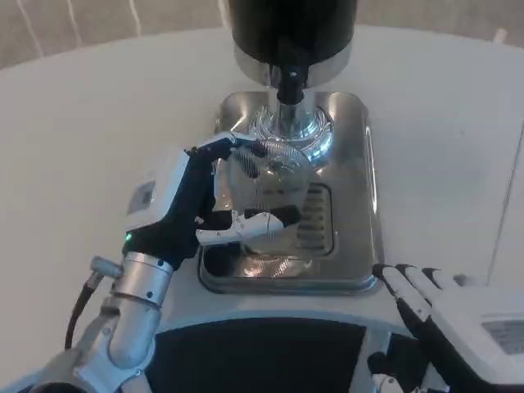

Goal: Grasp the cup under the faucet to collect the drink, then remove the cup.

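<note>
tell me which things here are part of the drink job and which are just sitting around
Part of the job:
- clear cup, under the faucet, held by the left hand
- faucet of the black dispenser
- steel drip tray over which the cup is held

Just around:
- right hand, resting apart from the tray, holding nothing
- white table

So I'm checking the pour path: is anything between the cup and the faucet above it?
Nothing visible. The clear cup, held by the left robot hand, is over the drip tray directly below the faucet.
</note>
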Tool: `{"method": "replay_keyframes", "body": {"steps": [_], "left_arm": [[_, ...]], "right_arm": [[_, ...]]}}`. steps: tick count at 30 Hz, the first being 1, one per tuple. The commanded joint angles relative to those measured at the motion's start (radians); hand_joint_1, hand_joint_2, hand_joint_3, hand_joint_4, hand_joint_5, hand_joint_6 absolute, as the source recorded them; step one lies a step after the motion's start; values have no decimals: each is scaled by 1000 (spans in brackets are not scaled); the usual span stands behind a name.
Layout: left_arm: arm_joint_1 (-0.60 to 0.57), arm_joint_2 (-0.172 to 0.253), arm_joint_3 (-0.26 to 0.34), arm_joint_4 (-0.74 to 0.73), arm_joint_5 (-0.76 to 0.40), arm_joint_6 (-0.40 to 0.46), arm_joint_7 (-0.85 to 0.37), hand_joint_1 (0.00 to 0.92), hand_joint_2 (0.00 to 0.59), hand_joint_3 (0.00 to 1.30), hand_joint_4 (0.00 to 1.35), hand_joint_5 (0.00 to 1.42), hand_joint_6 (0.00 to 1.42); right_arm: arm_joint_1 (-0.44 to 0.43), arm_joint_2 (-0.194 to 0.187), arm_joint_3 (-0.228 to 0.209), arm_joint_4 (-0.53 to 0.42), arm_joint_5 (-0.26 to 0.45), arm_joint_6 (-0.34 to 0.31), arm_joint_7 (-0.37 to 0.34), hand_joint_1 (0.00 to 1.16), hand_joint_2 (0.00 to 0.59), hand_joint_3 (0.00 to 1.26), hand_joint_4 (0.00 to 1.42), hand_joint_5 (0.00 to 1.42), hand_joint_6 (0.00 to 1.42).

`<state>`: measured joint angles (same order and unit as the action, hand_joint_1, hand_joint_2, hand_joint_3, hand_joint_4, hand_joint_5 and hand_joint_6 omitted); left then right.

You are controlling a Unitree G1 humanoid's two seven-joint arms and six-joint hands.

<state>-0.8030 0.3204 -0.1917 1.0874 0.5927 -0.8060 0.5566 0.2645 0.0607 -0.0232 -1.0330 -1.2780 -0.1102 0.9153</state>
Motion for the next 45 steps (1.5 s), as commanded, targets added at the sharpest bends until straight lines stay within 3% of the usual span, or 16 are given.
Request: {"method": "replay_keyframes", "body": {"steps": [1, 13, 15, 17, 22, 25, 30, 36, 45], "left_arm": [[-33, -16, -12, 20, -8, 10, 49, 557, 8, 1011, 1179, 1374, 1424], [-70, -43, -42, 56, -6, 35, 52, 552, 5, 975, 1133, 1338, 1424], [-72, -43, -46, 59, -6, 36, 50, 551, 0, 920, 1067, 1299, 1424], [-73, -42, -50, 60, -7, 39, 48, 531, 0, 835, 915, 1206, 1411], [-72, -36, -56, 64, -15, 42, 35, 427, 17, 655, 624, 1001, 1355], [-72, -29, -60, 66, -13, 44, 32, 288, 51, 564, 461, 849, 1212], [-71, -16, -71, 63, -1, 60, 43, 250, 49, 422, 289, 638, 988], [-72, 6, -79, 66, 2, 49, 30, 213, 41, 268, 137, 389, 577], [-55, 46, -65, 60, -21, 8, 15, 158, 30, 135, 55, 309, 411]], "right_arm": [[43, 22, -23, -14, 29, -35, -19, 277, 527, 0, 0, 0, 0], [66, 24, -66, -14, 65, -48, -28, 276, 527, 0, 0, 0, 0], [63, 25, -70, -14, 67, -47, -26, 276, 527, 0, 0, 0, 0], [61, 26, -73, -14, 69, -47, -24, 276, 527, 0, 0, 0, 0], [56, 27, -76, -14, 71, -44, -16, 276, 527, 0, 0, 0, 0], [51, 31, -65, -14, 62, -41, -11, 272, 531, 0, 0, 0, 0], [47, 37, -48, -14, 51, -34, -6, 266, 533, 0, 0, 0, 0], [50, 42, -21, -14, 33, -22, -8, 263, 531, 3, 0, 0, 0], [35, 35, 22, -14, 8, 13, 1, 262, 517, 4, 0, 0, 0]]}}
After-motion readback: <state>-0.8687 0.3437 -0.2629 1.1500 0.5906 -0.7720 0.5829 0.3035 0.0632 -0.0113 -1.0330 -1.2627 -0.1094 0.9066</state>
